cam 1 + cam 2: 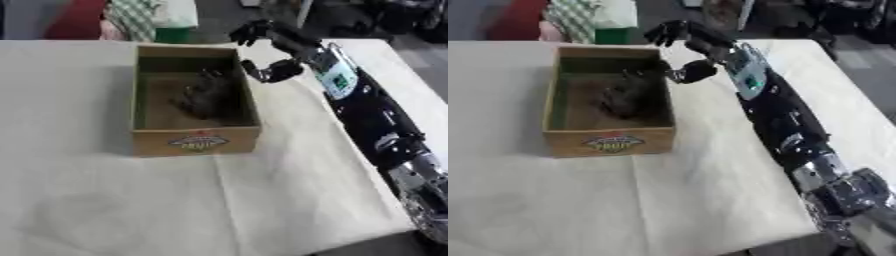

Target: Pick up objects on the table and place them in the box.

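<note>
Cardboard box [196, 141] sat on the cloth-covered table [262, 200], with a dark, blurred object [203, 95] lying inside it toward the right wall. Right hand [267, 47] hovered just beside the box's far right corner, fingers spread and partly curled, holding nothing.

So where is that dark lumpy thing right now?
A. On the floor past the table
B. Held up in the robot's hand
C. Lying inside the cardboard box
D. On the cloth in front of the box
C. The dark object lies on the floor of the box, while the right hand is beside the box's far right corner with nothing in it.
</note>
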